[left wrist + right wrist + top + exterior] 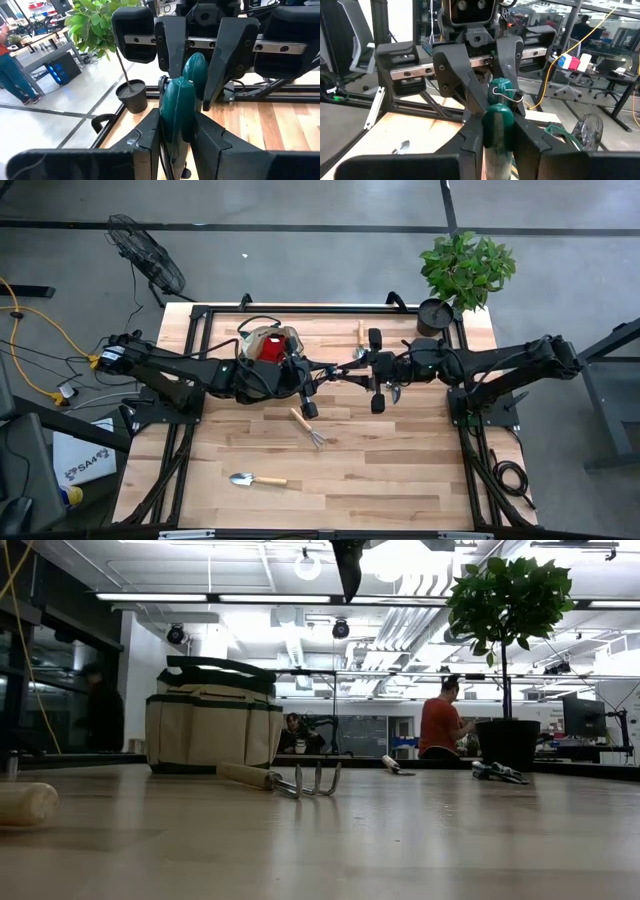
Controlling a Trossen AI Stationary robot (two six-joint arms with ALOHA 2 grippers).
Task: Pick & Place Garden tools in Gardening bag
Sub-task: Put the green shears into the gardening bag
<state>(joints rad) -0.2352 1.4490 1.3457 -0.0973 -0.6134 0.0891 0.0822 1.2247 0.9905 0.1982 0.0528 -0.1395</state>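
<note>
Fingers of both arms meet over the middle of the worktop (pixel 400 480) and pinch the same pair of pruning shears (pixel 345 369) by its dark green handles. Seen from the left wrist, the left gripper (pixel 177 145) has its two dark fingers (pixel 150 137) pressed against one handle, while the other arm's fingers clamp the second handle just beyond it. Seen from the right wrist, the right gripper (pixel 497 142) closes on the nearer green handle and the left arm's fingers hold the farther one, with a thin wire catch showing between them. From above, the left gripper (pixel 318 372) and right gripper (pixel 372 368) face each other with the shears spanning the gap, held above the boards. Just left of that spot, toward the far side, stands the beige gardening bag (pixel 266 342) with something red showing in its open top; the left arm crosses in front of it. A wooden-handled hand rake (pixel 308 426) lies near the centre, on the near side of the grippers, and a trowel (pixel 255 479) lies nearer still, to the left. Another wooden-handled tool (pixel 361 333) lies at the far edge. A potted plant (pixel 462 270) stands at the far right corner. Across the room beyond, a person in a red shirt (pixel 438 727) stands at a bench.
</note>
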